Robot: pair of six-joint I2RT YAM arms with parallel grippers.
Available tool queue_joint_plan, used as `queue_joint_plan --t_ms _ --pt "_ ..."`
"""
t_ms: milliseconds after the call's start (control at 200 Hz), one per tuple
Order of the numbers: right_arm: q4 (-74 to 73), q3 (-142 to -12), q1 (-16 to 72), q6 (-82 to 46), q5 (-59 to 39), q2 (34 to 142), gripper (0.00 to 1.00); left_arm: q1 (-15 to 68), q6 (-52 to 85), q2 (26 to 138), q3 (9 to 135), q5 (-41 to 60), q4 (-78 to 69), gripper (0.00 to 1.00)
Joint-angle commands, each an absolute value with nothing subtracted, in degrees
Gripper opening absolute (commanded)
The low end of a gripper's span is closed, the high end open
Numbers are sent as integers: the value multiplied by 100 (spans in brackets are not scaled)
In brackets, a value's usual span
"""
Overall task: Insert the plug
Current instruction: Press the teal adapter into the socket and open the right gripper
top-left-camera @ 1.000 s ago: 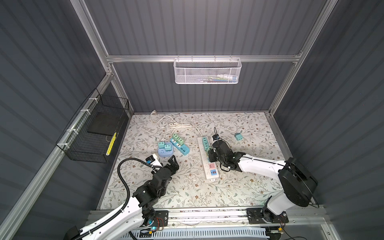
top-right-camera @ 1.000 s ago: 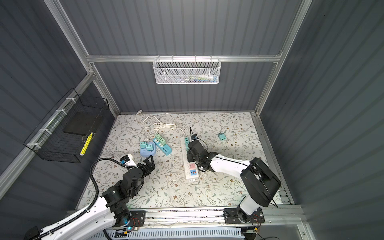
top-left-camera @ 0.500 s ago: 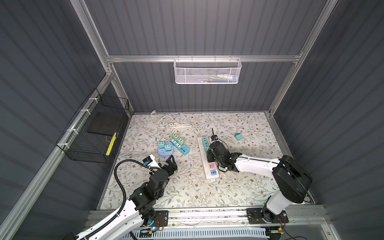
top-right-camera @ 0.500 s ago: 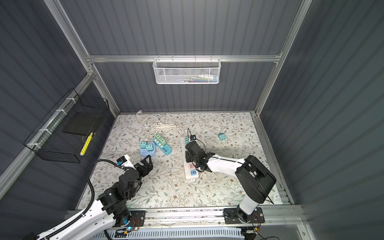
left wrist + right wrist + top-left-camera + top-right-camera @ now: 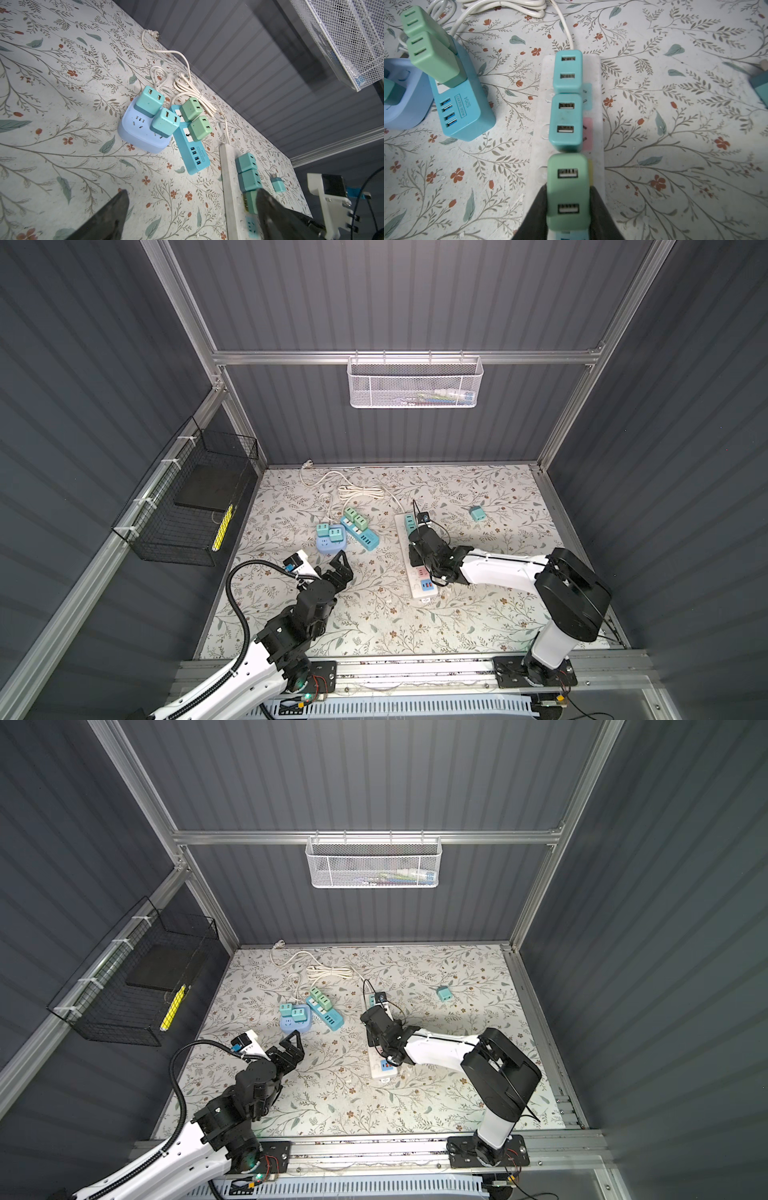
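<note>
Clamped in the right claw [image 5: 568, 193], the green plug [image 5: 568, 176] has been shifted along the power strip [image 5: 538, 116]; full seating is judged pending. The left claw [image 5: 191, 203] is held wide open, empty.

The right end effector [image 5: 568, 199] has shifted leftward over the white power strip [image 5: 597, 166].

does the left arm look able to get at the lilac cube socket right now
Likely yes: its fingers stand open and the cube socket lies just ahead, only bare mat between.
</note>
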State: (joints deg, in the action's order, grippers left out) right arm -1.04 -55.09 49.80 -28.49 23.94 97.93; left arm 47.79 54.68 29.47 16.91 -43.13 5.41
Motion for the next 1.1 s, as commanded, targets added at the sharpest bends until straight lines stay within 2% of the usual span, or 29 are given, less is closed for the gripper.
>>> queue_joint_plan --t_ms 0,630,765,886,1096 --pt "457 -5646 5066 -3037 2668 10004 21 4760 5431 2893 1700 -4465 686 95" --pt "1175 -5641 5150 -3486 2364 10653 23 4762 5500 2672 1688 -4487 966 95" --pt "1211 -5757 5148 -3349 2355 10466 34 4756 5497 2689 1696 -4465 945 95" --pt "1346 -6183 5133 -2887 2006 10310 53 4763 5472 2689 1717 -4450 934 95" --pt "1721 -6683 4961 -2514 1595 10015 63 4760 5286 2872 1807 -4257 792 96"
